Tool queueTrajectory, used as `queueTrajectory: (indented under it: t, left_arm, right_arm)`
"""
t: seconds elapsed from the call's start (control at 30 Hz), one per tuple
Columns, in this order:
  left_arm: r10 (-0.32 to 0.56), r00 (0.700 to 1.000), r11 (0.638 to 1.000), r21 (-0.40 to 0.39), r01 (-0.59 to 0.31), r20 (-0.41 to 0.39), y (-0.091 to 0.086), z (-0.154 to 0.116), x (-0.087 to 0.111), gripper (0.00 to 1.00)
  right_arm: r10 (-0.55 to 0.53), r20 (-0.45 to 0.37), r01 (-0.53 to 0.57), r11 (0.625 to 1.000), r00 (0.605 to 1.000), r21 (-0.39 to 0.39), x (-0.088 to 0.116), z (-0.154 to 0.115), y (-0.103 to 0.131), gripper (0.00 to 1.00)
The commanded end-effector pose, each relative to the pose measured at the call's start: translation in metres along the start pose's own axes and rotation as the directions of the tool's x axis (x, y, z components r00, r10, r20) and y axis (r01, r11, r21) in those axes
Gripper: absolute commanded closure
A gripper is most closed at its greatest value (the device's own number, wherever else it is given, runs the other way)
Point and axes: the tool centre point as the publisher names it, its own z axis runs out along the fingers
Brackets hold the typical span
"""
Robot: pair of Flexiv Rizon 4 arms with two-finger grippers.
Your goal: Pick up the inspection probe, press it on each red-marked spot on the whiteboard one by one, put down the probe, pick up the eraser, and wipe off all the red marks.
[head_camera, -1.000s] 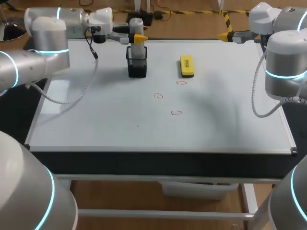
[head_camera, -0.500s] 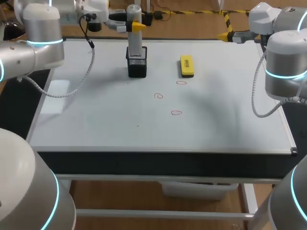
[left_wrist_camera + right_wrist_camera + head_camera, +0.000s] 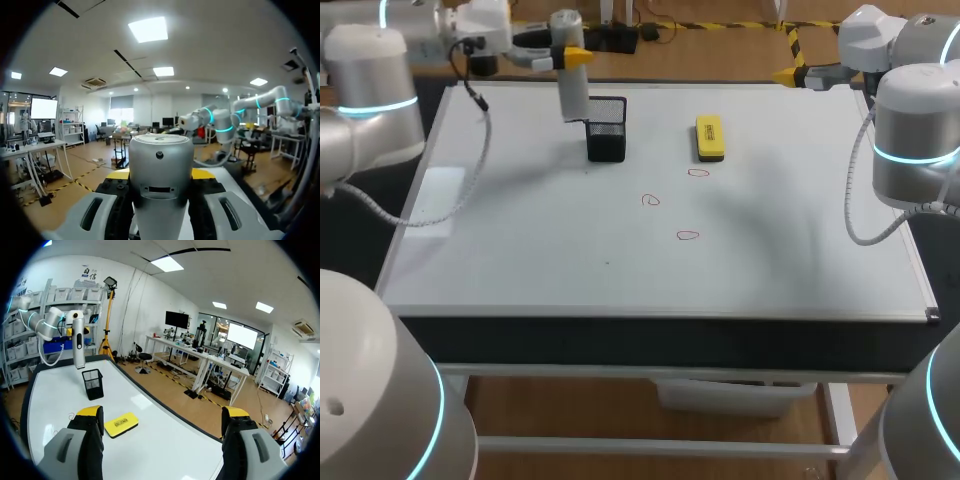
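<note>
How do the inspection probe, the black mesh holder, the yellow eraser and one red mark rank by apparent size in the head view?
1. inspection probe; it hangs above the whiteboard, nearer the camera, so its lead over the holder is unsure.
2. black mesh holder.
3. yellow eraser.
4. red mark, clearly smallest.

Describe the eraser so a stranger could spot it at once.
On the whiteboard, look near its far edge, right of the black mesh holder. The eraser lies flat there, just beyond one red mark: the only yellow block on the board.
</note>
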Motion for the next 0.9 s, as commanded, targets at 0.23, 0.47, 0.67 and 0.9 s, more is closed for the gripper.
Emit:
queueTrajectory:
  t: [0.23,0.47,0.67,0.9]
  left_arm:
    - [0.014,0.971,1.000,-0.014,-0.011,0.240,0.009,-0.050,0.031,1.00]
    - [0.014,0.961,1.000,-0.023,-0.008,0.278,0.023,-0.074,0.039,1.00]
    - [0.017,0.956,0.999,-0.038,-0.006,0.291,0.035,-0.093,0.042,1.00]
    - [0.014,0.952,0.999,-0.046,0.000,0.307,0.048,-0.113,0.044,1.00]
  right_arm:
    - [0.000,-0.001,0.000,1.000,1.000,0.001,-0.001,0.000,0.000,0.00]
    - [0.000,-0.001,0.000,1.000,1.000,0.001,-0.001,0.000,0.000,0.00]
    - [0.000,-0.001,0.000,1.000,1.000,0.001,-0.001,0.000,0.000,0.00]
    - [0.000,-0.001,0.000,1.000,1.000,0.001,-0.001,0.000,0.000,0.00]
